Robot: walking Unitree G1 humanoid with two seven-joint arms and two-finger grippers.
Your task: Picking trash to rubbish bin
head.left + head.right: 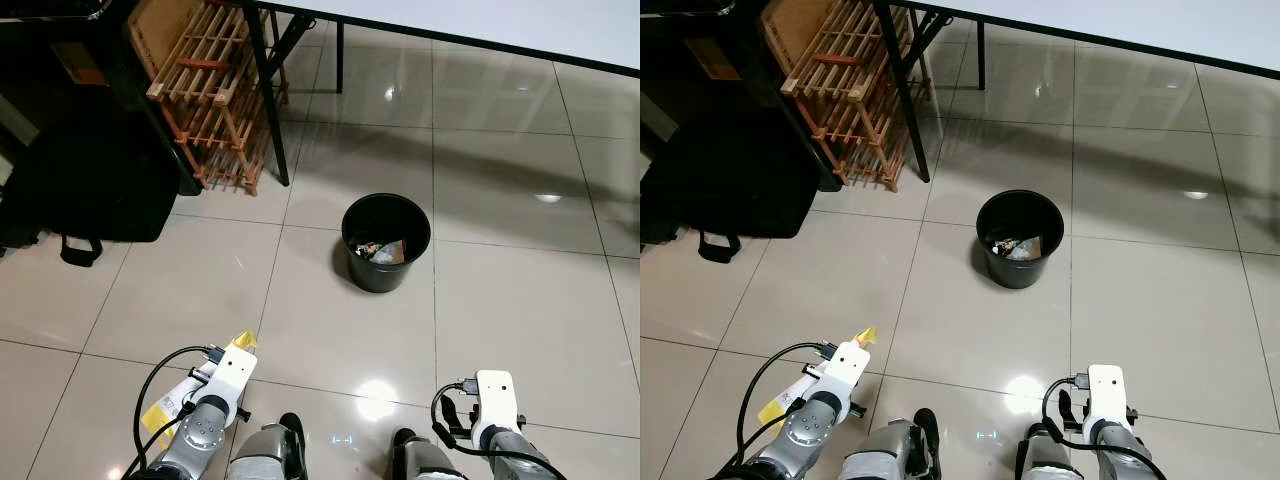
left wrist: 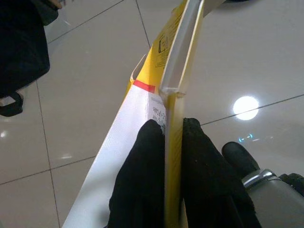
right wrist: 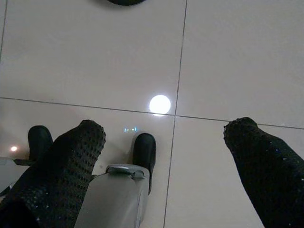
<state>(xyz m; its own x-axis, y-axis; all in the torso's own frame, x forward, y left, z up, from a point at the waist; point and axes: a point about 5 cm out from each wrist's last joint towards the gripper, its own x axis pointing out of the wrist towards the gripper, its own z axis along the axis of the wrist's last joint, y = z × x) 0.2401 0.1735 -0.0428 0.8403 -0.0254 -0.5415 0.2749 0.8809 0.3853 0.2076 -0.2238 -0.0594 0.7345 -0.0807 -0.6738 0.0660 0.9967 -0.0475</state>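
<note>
In the left eye view, a black rubbish bin (image 1: 386, 241) is standing on the tiled floor (image 1: 520, 310) ahead of the robot, with some litter lying inside it. A white worktop (image 1: 500, 25) is running along the far side, and a wooden rack (image 1: 215, 90) is leaning beside a black bag (image 1: 95, 185). The left tool (image 1: 232, 365) is sitting low, gripping a flat yellow and white carton (image 1: 165, 405).

In the left wrist view, the 2 black fingers (image 2: 142, 180) are clenching the carton's (image 2: 166, 71) thin edge between them.

In the right wrist view, the right tool (image 3: 164, 161) is hanging released, its fingers (image 3: 71, 161) spread well apart over the floor.
</note>
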